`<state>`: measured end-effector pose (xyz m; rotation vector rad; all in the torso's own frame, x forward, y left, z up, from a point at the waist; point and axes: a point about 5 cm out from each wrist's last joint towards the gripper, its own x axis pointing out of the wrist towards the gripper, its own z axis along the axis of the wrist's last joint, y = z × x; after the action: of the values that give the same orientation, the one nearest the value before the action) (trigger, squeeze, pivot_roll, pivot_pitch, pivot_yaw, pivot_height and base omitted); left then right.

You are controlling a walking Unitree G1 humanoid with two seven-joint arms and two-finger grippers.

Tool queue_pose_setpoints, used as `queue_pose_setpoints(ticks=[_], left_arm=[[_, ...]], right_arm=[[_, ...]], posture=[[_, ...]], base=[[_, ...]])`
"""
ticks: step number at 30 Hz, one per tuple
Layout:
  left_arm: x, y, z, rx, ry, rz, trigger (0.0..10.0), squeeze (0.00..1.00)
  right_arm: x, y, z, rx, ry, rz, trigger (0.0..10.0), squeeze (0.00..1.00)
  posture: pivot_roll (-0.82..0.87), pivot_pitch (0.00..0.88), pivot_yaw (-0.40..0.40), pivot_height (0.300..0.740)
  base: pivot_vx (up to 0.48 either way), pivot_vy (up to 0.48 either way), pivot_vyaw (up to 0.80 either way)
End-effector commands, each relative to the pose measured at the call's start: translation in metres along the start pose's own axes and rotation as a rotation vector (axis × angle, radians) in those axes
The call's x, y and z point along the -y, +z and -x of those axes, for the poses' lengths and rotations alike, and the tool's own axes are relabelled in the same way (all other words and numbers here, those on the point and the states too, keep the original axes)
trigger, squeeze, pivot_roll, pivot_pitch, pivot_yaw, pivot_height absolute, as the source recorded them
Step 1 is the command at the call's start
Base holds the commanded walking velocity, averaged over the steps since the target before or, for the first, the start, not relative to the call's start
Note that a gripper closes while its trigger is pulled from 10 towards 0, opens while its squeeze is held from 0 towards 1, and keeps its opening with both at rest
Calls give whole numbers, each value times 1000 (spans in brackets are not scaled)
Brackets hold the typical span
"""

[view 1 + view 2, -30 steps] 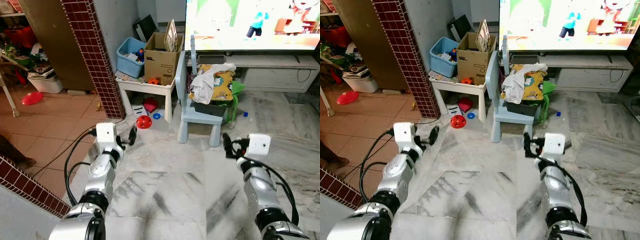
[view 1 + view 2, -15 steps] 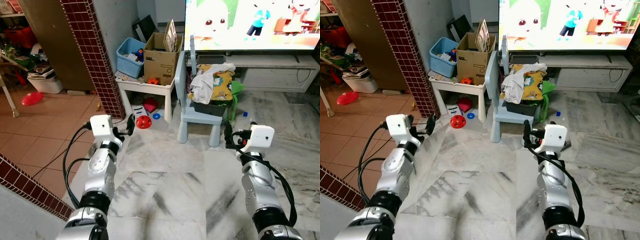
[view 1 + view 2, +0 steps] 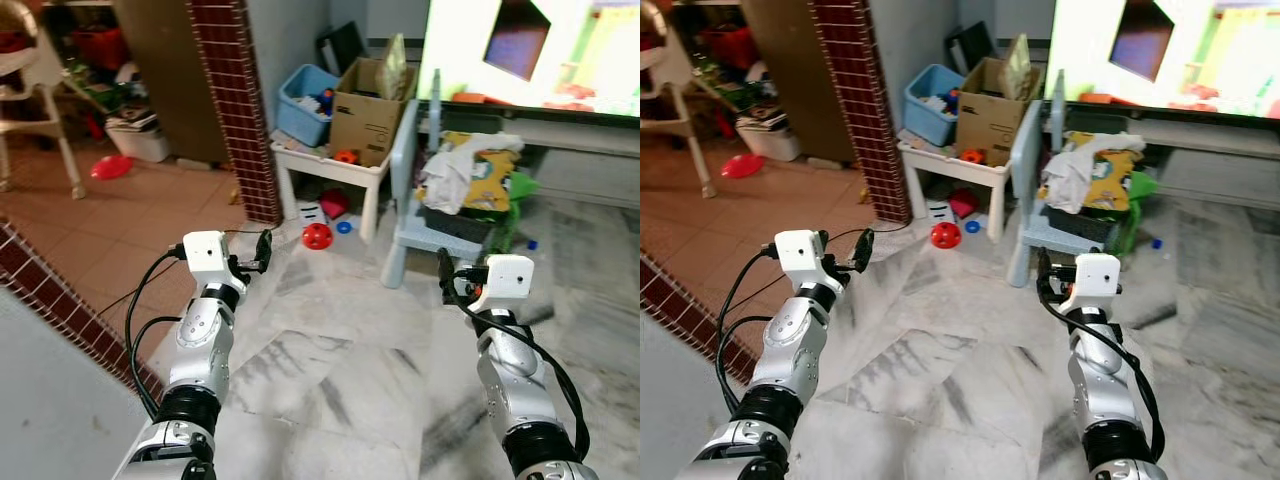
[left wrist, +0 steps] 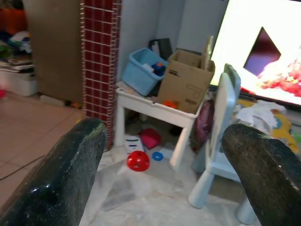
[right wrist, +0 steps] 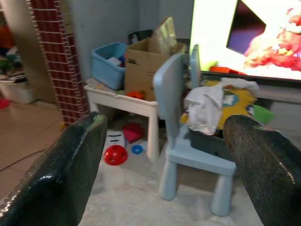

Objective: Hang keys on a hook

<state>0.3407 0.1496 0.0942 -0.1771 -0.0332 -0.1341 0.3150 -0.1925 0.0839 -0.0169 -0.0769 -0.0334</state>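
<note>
Left gripper [image 3: 262, 252] and right gripper [image 3: 444, 273] hover over marble floor [image 3: 330, 360], fingers spread, holding nothing. Ahead stand a brick pillar [image 3: 235, 100], white table [image 3: 325, 165] with cardboard box [image 3: 365, 110], red ball [image 4: 138, 161], blue chair [image 5: 181, 136]. Keys and hook can't be made out.

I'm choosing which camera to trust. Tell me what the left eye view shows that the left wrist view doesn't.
Left eye view alone: the right tool, a white high chair and a red dish on the tiled floor. Left wrist view alone: a close look between the left tool's open fingers. Both share the red ball, cardboard box and blue chair.
</note>
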Motion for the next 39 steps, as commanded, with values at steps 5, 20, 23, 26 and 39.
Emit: queue_pose_setpoints(ticks=[5,20,23,26,39], left_arm=[[0,4,-3,-9,2,-32,10000,0],[1,1,-1,-24,10,-22,10000,0],[1,1,-1,-24,11,-22,10000,0],[0,2,-2,-22,9,-22,10000,0],[0,5,-5,-18,16,-20,10000,0]], right_arm=[[-3,8,-4,19,26,16,10000,0],[2,9,-4,8,27,28,10000,0],[2,9,-4,8,27,28,10000,0],[3,9,-5,6,26,29,10000,0],[4,10,-5,2,27,35,10000,0]], posture=[[-107,0,33,740],[-104,0,26,740],[-103,0,25,740],[-102,0,23,740],[-104,0,16,740]], base=[[0,0,788],[0,0,788],[0,0,788],[0,0,788],[0,0,788]])
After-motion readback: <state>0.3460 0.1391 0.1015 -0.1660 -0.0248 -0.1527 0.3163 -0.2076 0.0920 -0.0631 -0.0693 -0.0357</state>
